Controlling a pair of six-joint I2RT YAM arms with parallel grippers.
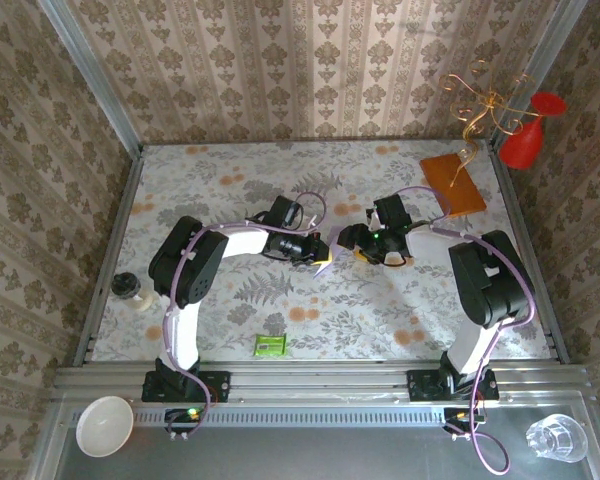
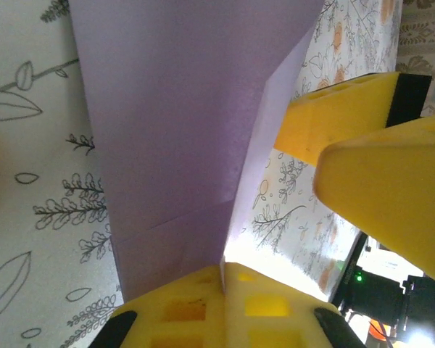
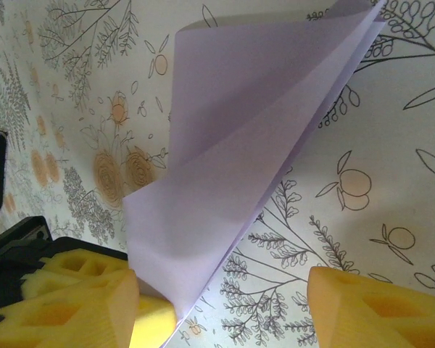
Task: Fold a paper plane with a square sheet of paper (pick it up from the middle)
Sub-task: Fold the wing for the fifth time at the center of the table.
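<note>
Clenched yellow fingertips of the left gripper pinch the paper plane: thin, smooth lavender, creased lengthwise, its long axis apparently running straight away from them, between both arms at mid-table. The right gripper stands released, jaws beside the paper's long side. Beyond, a green packet and orange-brown board lie on the floral table.

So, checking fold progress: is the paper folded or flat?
Folded: the paper shows layered edges and creases, pinched in the left gripper.
</note>
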